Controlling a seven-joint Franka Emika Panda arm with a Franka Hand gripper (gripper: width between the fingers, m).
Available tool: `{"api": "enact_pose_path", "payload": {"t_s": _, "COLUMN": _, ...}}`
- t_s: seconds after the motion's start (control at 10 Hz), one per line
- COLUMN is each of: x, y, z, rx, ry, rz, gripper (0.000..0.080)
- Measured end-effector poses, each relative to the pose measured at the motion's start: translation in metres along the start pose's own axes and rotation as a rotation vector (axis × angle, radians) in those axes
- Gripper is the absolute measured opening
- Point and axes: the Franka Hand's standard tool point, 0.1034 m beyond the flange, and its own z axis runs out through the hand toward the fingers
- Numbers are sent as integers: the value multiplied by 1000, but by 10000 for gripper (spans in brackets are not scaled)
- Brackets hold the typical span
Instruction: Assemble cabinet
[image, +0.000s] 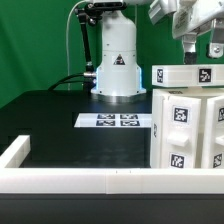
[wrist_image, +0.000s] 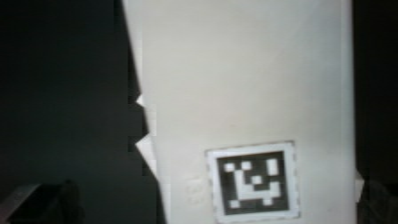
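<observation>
The cabinet (image: 186, 132) is a white boxy body with black-and-white tags, standing at the exterior view's right. A smaller white tagged panel (image: 186, 75) lies on top of it. My gripper (image: 191, 52) hangs just above that panel, at the top right. In the wrist view the white panel (wrist_image: 231, 90) fills the middle, with a tag (wrist_image: 254, 180) close to my gripper (wrist_image: 221, 208). One dark finger (wrist_image: 50, 200) shows beside the panel with a gap between them. The jaws stand wide apart above the panel and hold nothing.
The marker board (image: 115, 121) lies flat on the black table in front of the arm's white base (image: 117, 62). A low white rim (image: 80, 180) frames the table's front and left edges. A black cable runs behind the base.
</observation>
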Motion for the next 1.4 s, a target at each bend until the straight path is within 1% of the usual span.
{"api": "enact_pose_path", "payload": {"t_s": 0.1, "x": -1, "y": -5, "z": 3, "rx": 4, "ry": 0, "rz": 15, "gripper": 797}}
{"api": "enact_pose_path", "payload": {"t_s": 0.2, "x": -1, "y": -11, "z": 7, "rx": 14, "ry": -2, "rz": 43, "gripper": 797}}
{"api": "enact_pose_path", "payload": {"t_s": 0.3, "x": -1, "y": -14, "z": 9, "rx": 18, "ry": -5, "rz": 55, "gripper": 797}}
{"api": "enact_pose_path", "payload": {"t_s": 0.5, "x": -2, "y": -16, "z": 13, "rx": 24, "ry": -7, "rz": 56, "gripper": 797}}
{"api": "enact_pose_path", "payload": {"t_s": 0.7, "x": -2, "y": -16, "z": 13, "rx": 23, "ry": -8, "rz": 62, "gripper": 797}}
{"api": "enact_pose_path", "payload": {"t_s": 0.8, "x": -3, "y": -15, "z": 13, "rx": 22, "ry": -8, "rz": 63, "gripper": 706}}
{"api": "enact_pose_path", "payload": {"t_s": 0.9, "x": -4, "y": -14, "z": 13, "rx": 22, "ry": -8, "rz": 65, "gripper": 706}}
{"api": "enact_pose_path", "payload": {"t_s": 1.0, "x": -4, "y": -14, "z": 13, "rx": 23, "ry": -9, "rz": 66, "gripper": 558}}
{"api": "enact_pose_path", "payload": {"t_s": 1.2, "x": -6, "y": -14, "z": 13, "rx": 24, "ry": -10, "rz": 69, "gripper": 559}}
{"api": "enact_pose_path", "payload": {"t_s": 1.4, "x": -5, "y": -14, "z": 13, "rx": 24, "ry": -9, "rz": 130, "gripper": 559}}
